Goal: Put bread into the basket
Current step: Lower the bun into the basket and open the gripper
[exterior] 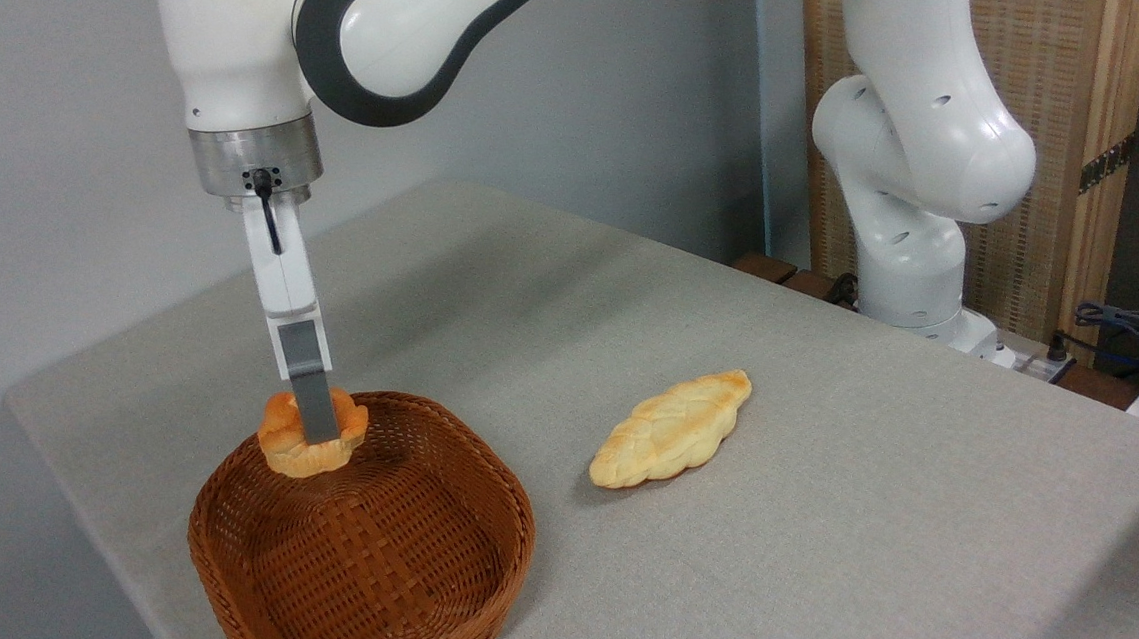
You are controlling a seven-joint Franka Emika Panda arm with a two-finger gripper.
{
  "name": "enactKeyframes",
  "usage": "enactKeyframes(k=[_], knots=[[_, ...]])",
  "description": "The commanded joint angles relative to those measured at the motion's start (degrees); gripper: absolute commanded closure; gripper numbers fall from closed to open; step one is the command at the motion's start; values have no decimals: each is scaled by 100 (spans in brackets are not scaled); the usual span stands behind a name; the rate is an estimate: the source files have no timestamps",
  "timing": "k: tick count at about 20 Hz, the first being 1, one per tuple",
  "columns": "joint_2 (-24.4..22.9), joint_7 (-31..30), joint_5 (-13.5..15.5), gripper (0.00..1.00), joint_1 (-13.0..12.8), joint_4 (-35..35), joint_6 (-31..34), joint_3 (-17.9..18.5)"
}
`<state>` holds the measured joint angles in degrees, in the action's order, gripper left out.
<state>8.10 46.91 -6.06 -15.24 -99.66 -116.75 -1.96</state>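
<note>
The bread [287, 441], a small round orange-golden bun, hangs in the air over the far part of the basket. My gripper [317, 432] is shut on it, coming straight down from above; one grey finger [311, 398] shows in front of the bun and the other is hidden behind it. The brown wicker basket [504, 535] stands on the table at the lower left, and nothing lies inside it. The bun is just above the basket's back rim, clear of its floor.
A longer pale-yellow braided loaf [670, 430] lies on the grey tablecloth [796, 544] to the right of the basket. The arm's white base [913, 285] stands at the table's far right edge. Cables [1132, 330] lie at the far right.
</note>
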Motion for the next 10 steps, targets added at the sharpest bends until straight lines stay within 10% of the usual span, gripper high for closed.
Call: enactKeyframes(k=[1,10], knots=[[43,72,-89,0,-32,78,-59,38],[25,46,-89,0,-32,78,-24,38]])
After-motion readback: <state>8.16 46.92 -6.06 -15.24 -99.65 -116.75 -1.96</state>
